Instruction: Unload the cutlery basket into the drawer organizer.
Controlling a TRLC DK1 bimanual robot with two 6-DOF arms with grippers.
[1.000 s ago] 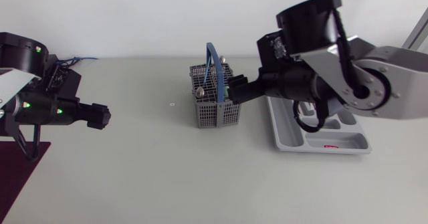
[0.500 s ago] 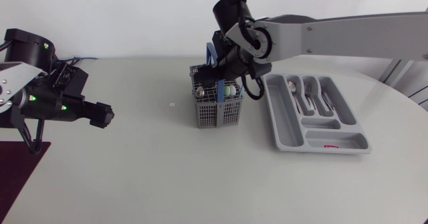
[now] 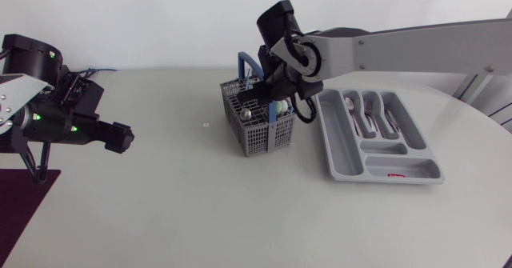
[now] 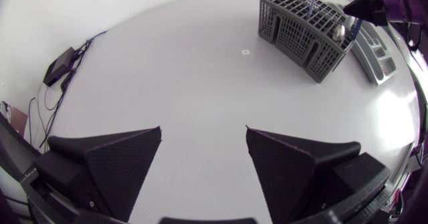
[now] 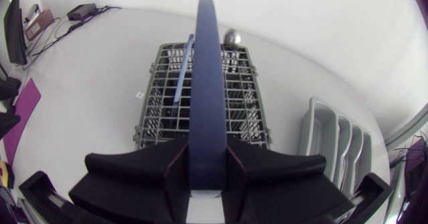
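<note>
The grey cutlery basket [image 3: 258,128] stands mid-table, turned at an angle, with a spoon [image 3: 248,114] and other pieces inside. My right gripper [image 3: 268,80] is over it, coming in from the right. In the right wrist view that gripper [image 5: 206,158] is shut on the basket's blue handle [image 5: 207,83], one finger on each side. The grey drawer organizer [image 3: 336,152] lies right of the basket and holds some cutlery [image 3: 362,112] in its long slots. My left gripper [image 4: 203,130] is open and empty, far to the left of the basket [image 4: 304,23].
A dark purple mat [image 3: 20,204] lies at the table's front left corner. A small mark [image 3: 206,126] is on the table left of the basket. Bare table stretches between my left gripper [image 3: 120,138] and the basket.
My right arm has swung over the basket and its fingers have closed on the blue handle. The basket has turned and shifted slightly. The left arm has stayed put.
</note>
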